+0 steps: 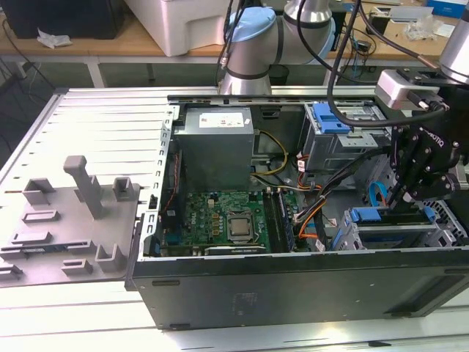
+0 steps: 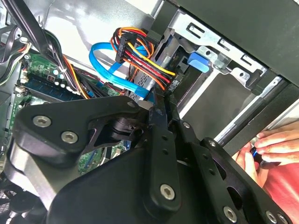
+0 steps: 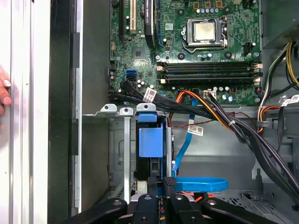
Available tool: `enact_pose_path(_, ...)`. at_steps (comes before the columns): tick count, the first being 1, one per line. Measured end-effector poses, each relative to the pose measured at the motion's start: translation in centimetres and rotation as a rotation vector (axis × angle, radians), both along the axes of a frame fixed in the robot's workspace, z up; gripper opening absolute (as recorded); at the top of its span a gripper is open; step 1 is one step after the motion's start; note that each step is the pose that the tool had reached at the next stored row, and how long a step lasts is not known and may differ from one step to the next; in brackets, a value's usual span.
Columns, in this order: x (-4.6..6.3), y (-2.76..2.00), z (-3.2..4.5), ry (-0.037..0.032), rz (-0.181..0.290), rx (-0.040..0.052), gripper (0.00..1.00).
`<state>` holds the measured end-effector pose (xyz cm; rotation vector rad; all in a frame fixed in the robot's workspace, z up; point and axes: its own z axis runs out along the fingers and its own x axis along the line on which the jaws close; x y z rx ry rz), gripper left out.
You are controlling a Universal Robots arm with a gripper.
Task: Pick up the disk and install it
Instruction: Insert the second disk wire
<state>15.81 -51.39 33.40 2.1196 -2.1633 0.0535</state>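
You have an open computer case point(image 1: 293, 286) on the table point(image 1: 66, 323), motherboard point(image 1: 227, 216) in the middle, grey power supply point(image 1: 218, 143) behind it. Near the front right corner of the case, cable bundles crowd the drive cage point(image 3: 122, 154): a blue ribbon cable point(image 2: 112, 70), red, orange and yellow wires point(image 2: 140, 51), black looms point(image 3: 243, 135). White labels on the cables and power supply are too small to read. A person's hands are out past the case's outer edge.

Your claw point(image 3: 156, 184) sits at the top of the cage, fingers nearly together on the blue carrier of the disk point(image 3: 151, 140), which stands partway in the cage slot.
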Motion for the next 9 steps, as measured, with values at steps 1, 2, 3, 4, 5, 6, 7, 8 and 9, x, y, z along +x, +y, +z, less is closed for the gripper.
enact_pose_path(1, 0.0, 0.0, -0.01, 0.0, 0.0, 0.0001, 0.16)
enact_pose_path(2, 0.0, 0.0, -0.01, 0.0, 0.0, 0.0001, 0.16)
enact_pose_path(3, 0.0, 0.0, -0.01, 0.0, 0.0, 0.0, 0.16)
enact_pose_path(4, 0.0, 0.0, -0.02, 0.0, 0.0, 0.0, 0.16)
enact_pose_path(5, 0.0, 0.0, -0.03, 0.0, 0.0, 0.0001, 0.16)
enact_pose_path(6, 0.0, 0.0, -0.03, 0.0, 0.0, 0.0002, 0.16)
enact_pose_path(7, 0.0, 0.0, -0.03, 0.0, 0.0, 0.0, 0.16)
enact_pose_path(8, 0.0, 0.0, -0.03, 0.0, 0.0, 0.0, 0.16)
enact_pose_path(9, 0.0, 0.0, -0.05, 0.0, 0.0, 0.0002, 0.16)
